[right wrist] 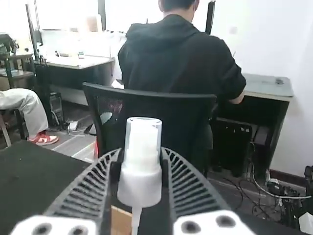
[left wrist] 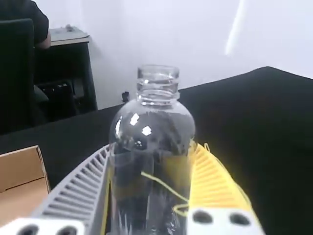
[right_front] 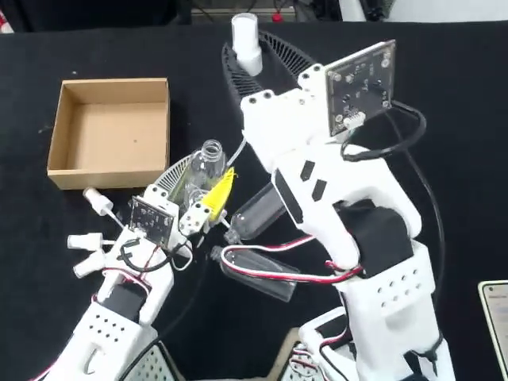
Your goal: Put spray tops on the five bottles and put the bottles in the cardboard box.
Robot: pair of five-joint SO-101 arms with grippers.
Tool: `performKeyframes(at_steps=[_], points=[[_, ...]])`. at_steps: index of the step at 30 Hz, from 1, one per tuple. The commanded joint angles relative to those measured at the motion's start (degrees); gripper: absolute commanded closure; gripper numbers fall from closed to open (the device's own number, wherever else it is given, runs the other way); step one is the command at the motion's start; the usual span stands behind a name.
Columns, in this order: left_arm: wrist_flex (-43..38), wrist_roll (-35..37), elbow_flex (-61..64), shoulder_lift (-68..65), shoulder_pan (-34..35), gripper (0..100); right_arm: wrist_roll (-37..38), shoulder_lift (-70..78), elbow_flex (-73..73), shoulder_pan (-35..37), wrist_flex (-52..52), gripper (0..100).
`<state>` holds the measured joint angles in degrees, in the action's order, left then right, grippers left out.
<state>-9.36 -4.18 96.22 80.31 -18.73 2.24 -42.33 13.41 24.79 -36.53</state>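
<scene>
**Inspector:** Left gripper, condition?

**Recorder:** The left gripper [right_front: 205, 181] [left wrist: 151, 161] is clamped on a clear bottle [right_front: 211, 161] [left wrist: 152, 127], with a grey finger on one side and a yellow finger on the other. The bottle stands upright and its neck is open. It is near the middle of the desk [right_front: 444, 71], just off the near right corner of the cardboard box [right_front: 107, 176].

**Inspector:** Right gripper?

**Recorder:** The right gripper [right_front: 251, 48] [right wrist: 141, 164] is pinching a white spray top [right_front: 244, 32] [right wrist: 142, 147] between its dark ribbed fingers. The head is up and the thin tube hangs below. It is held over the far edge of the desk, well apart from the held bottle.

**Inspector:** The box?

**Recorder:** It is open at the top and sits toward the far left corner of the desk.

**Inspector:** Other items?

**Recorder:** A second bottle [right_front: 258, 213] lies on its side just beside the left gripper, partly under the right arm. A third bottle [right_front: 262, 276] lies on its side closer to the near edge, with the arm's wires crossing over it. Three loose spray tops [right_front: 99, 202] [right_front: 83, 240] [right_front: 87, 266] lie toward the left edge, between the box and the near edge, beside the left arm.
</scene>
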Motion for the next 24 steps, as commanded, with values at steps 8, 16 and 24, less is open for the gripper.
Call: performKeyframes(at_steps=[8,16,24], points=[[-1.4,0.5,0.7,0.5,0.0,93,0.4,-1.4,11.6,0.6,21.4,98.6],[-1.4,0.5,0.9,0.5,0.0,93,0.0,-3.6,11.8,0.7,21.1,98.7],[-1.4,0.5,0.9,0.5,0.0,93,0.4,-4.7,14.3,3.3,20.9,98.7]])
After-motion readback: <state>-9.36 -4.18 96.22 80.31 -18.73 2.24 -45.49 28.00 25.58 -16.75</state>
